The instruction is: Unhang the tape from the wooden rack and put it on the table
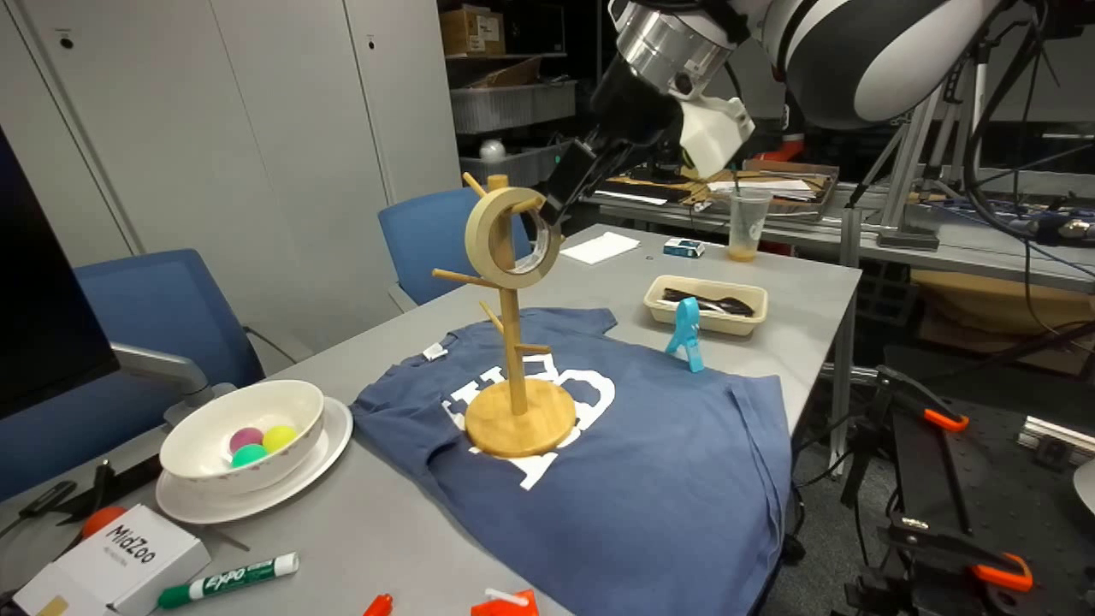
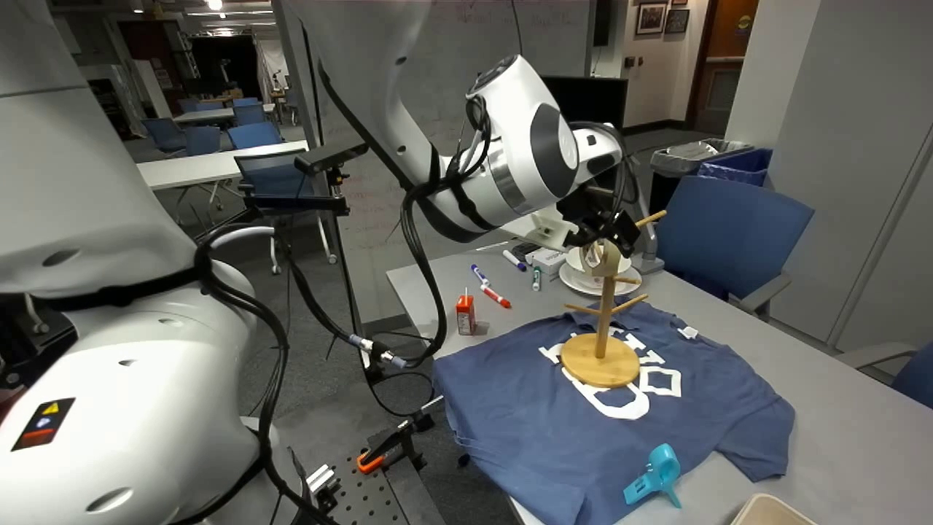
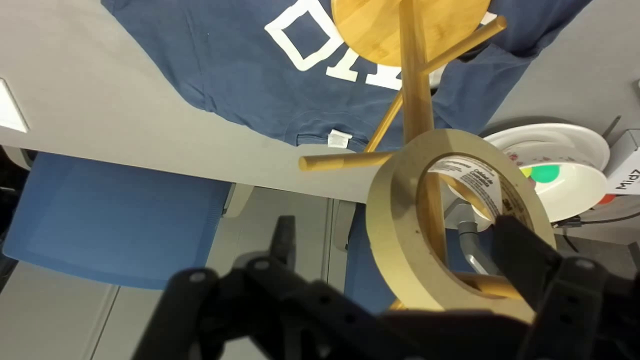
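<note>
The table (image 1: 342,522) spreads lower than the claw (image 3: 395,230), with blue chairs (image 3: 115,215) past one edge. In an exterior view a navy T-shirt (image 2: 554,430) reaches over another edge of it; in the wrist view a bare strip of tabletop runs between collar and edge. The wooden rack (image 1: 514,342) rises upright from the shirt to just beside the claw, its pegs jutting several ways. The claw itself is spread wide, its two fingers (image 3: 520,255) well apart. Lower than it, a white plate (image 1: 336,445) bears a bowl (image 1: 205,436). The tape (image 1: 482,235) hangs just beside the claw, an upper peg running through the ring. In the wrist view one finger overlaps the ring; whether it touches, I cannot tell. A light blue clip (image 1: 687,329) stands on the shirt, well below the claw.
</note>
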Robot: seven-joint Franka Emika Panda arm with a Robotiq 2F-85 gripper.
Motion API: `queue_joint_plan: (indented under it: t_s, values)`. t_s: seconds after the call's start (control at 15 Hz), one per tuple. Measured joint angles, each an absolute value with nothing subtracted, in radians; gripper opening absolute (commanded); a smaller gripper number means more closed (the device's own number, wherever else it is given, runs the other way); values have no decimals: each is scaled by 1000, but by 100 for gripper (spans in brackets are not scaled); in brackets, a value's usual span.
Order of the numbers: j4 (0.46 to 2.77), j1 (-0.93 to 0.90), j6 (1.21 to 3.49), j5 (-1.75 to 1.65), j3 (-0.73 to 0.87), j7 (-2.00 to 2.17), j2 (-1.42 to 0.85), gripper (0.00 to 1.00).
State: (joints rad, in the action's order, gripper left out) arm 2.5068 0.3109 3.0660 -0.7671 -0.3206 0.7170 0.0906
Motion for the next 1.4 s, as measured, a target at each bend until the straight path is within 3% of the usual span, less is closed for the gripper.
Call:
queue_joint_plan:
  t_s: [0.13, 0.27, 0.33, 0.47, 1.0, 1.4]
  values:
    - [2488, 314, 3066, -819, -321, 767, 72, 99]
    - [2467, 318, 3066, -871, -321, 813, 54, 90]
    - [2457, 320, 3066, -897, -321, 836, 46, 71]
    - [2437, 325, 3066, -948, -321, 879, 33, 65]
    - [2383, 327, 3068, -1116, -318, 1036, 21, 3]
    - [2391, 328, 3088, -1204, -306, 1105, 22, 0]
